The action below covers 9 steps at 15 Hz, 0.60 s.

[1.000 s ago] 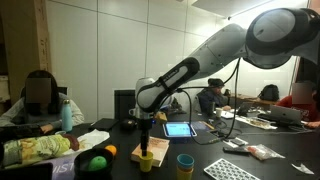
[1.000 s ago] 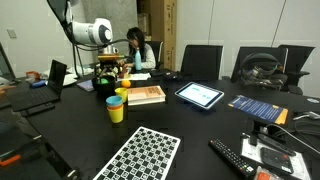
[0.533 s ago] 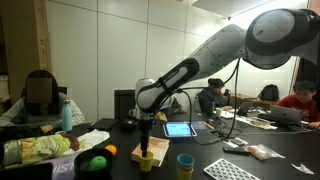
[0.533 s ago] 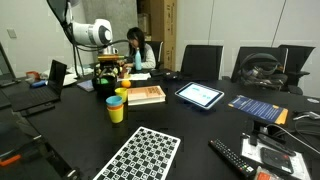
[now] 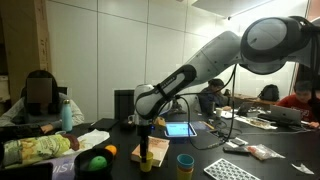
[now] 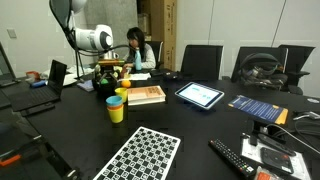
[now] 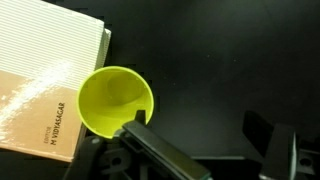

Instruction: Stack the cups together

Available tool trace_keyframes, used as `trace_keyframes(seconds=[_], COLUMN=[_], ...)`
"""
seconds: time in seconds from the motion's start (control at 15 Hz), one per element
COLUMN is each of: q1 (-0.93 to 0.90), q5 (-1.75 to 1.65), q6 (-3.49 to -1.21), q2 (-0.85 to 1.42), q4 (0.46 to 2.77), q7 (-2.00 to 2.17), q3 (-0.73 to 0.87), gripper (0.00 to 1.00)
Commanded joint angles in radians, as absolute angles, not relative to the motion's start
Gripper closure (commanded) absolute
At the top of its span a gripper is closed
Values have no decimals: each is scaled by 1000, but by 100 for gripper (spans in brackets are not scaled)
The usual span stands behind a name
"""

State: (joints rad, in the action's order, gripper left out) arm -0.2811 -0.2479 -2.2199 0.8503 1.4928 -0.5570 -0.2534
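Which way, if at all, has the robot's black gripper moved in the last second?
Yes. The gripper has come down slightly, closer to the tan paperback book lying below it in an exterior view.

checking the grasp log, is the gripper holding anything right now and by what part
Nothing is held: the jaws of the gripper stand open, one finger by the yellow cup at its rim, the other well clear of it.

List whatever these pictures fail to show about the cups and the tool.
- Tool: the wrist view's bottom edge cuts its fingers; contact with the yellow cup is unclear.
- Cup stack: too small in both exterior views to count.
- Red cup: not identifiable in any view.
- Book: cover cut by the wrist view's edge.
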Motion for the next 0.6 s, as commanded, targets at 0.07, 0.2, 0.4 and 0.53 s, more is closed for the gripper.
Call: trace_keyframes(seconds=[0.07, 0.2, 0.4, 0.53], q1=[-301, -304, -301, -296], q5=[-270, -277, -273, -266], q6=[-2210, -2207, -2185, -2167], q2=[931, 956, 1000, 1033], q4=[1376, 1340, 1279, 1244], q7=[-544, -541, -544, -550], q3=[-230, -219, -207, -203], gripper=[0, 0, 0, 0])
